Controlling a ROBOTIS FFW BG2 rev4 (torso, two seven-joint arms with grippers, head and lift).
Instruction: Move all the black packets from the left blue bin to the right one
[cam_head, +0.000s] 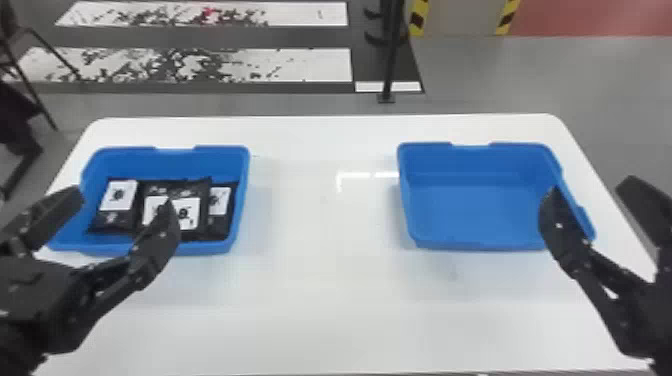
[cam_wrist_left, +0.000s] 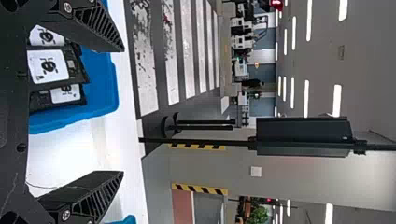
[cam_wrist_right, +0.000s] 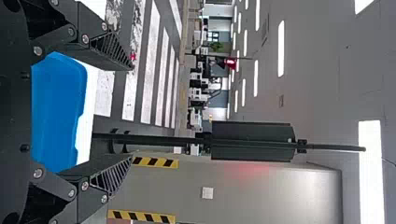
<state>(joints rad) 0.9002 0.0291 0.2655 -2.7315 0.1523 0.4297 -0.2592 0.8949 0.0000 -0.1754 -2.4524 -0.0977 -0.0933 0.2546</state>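
In the head view my left gripper (cam_head: 122, 202) is open in front of and above the left blue bin (cam_head: 175, 155), nothing between its fingers. Several black packets (cam_head: 117, 220) with white labels lie side by side in that bin, some overlapping. On the right, my right gripper (cam_head: 592, 200) is held open near the right blue bin's (cam_head: 470, 215) outer side; that bin holds no packet. The left wrist view has the left gripper (cam_wrist_left: 122, 111) with fingers wide apart, black packets (cam_wrist_left: 74, 65) beyond. Fingers of the right gripper (cam_wrist_right: 132, 112) stand apart in the right wrist view, the blue bin (cam_wrist_right: 58, 112) behind.
Both bins stand on a white table (cam_head: 320, 300), a wide stretch of tabletop between them. Behind the table a black pole (cam_head: 392, 55) stands on the floor. A dark chair-like frame (cam_head: 25, 75) is at the far left.
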